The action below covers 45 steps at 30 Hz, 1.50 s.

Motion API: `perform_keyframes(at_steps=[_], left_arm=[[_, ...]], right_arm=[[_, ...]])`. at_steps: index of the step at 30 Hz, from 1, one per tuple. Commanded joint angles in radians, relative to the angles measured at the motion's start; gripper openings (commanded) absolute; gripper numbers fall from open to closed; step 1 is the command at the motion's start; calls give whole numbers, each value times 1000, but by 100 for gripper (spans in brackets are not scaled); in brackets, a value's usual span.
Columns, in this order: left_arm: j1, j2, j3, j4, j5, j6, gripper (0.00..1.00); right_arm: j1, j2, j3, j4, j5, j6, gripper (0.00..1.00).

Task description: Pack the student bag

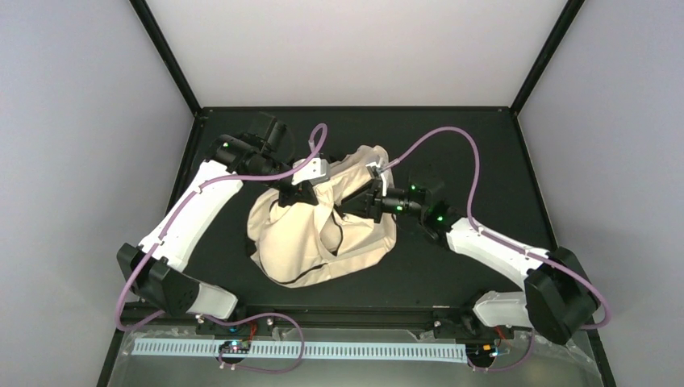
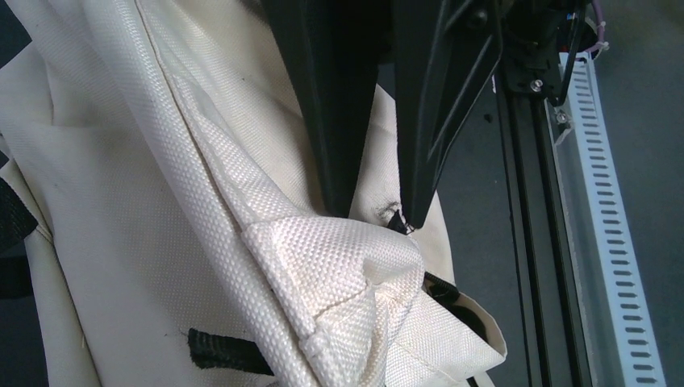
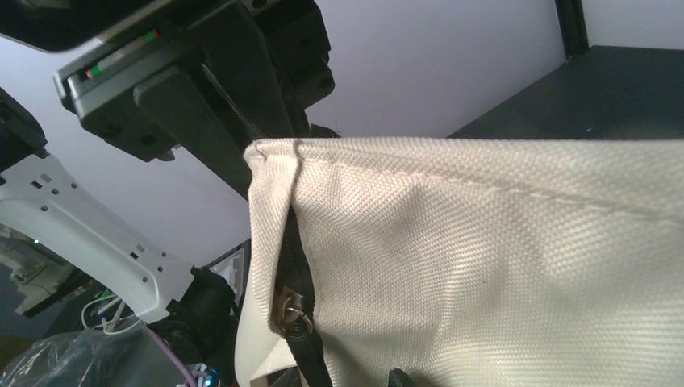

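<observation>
Black tabletop (image 1: 452,161) ringed by pale walls fills the overhead view. The student bag (image 1: 323,234) lies crumpled at its middle, between the two arms. The left gripper (image 1: 295,193) sits on the bag's upper middle part. The right gripper (image 1: 360,205) presses in from the right, its tips at the cream fabric.

From the left wrist, the left gripper (image 2: 375,216) points down at a raised fold of the student bag (image 2: 161,201). Its two black fingers (image 2: 339,121) stand close together, their tips touching the fold's top edge. They appear to pinch the cloth there, though the contact itself is hard to see. A black strap (image 2: 218,351) crosses the fabric lower down. Beside the bag run a dark frame rail (image 2: 524,242) and a white slotted strip (image 2: 613,242).

From the right wrist, the bag's woven cloth (image 3: 500,266) fills most of the picture, its top seam held level and off the table. A dark zipper (image 3: 292,250) with a metal slider (image 3: 292,310) runs down near its left corner. The left gripper's fingers (image 3: 218,121) meet that corner from above. The right gripper's own fingers are not clearly shown, so I cannot tell whether it grips or stands apart.
</observation>
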Motion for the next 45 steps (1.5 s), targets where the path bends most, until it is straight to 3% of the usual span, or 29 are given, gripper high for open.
perform_keyframes(at_steps=[1,16,18,21,23,30,34,37,40,41,43,45], left_arm=[[3,-41,22,65,106,-9,2],[2,-47,23,67,112,-15,2],[3,-47,21,67,115,-18,1],[2,-51,22,63,112,-29,2],[4,-52,20,61,112,-38,2],[60,-36,21,41,181,-35,2],[61,-51,-12,31,238,29,2],[60,-75,-35,53,259,37,2],[60,-73,-30,53,255,20,1],[60,-72,-30,50,256,20,2],[60,-75,-42,53,260,27,2],[60,-78,-53,61,264,27,1]], right_arm=[[19,49,12,73,-44,5,30],[55,147,42,155,-84,32,25],[58,158,51,171,-86,39,21],[59,157,33,209,-90,50,3],[59,147,14,212,-80,47,1],[59,149,-49,156,-95,25,1],[59,133,-28,124,-112,-47,12],[59,132,19,50,-73,-101,3],[59,142,32,49,-30,-85,1],[59,147,31,59,-32,-77,4],[59,162,32,78,-36,-63,20],[59,175,44,81,-37,-62,25]])
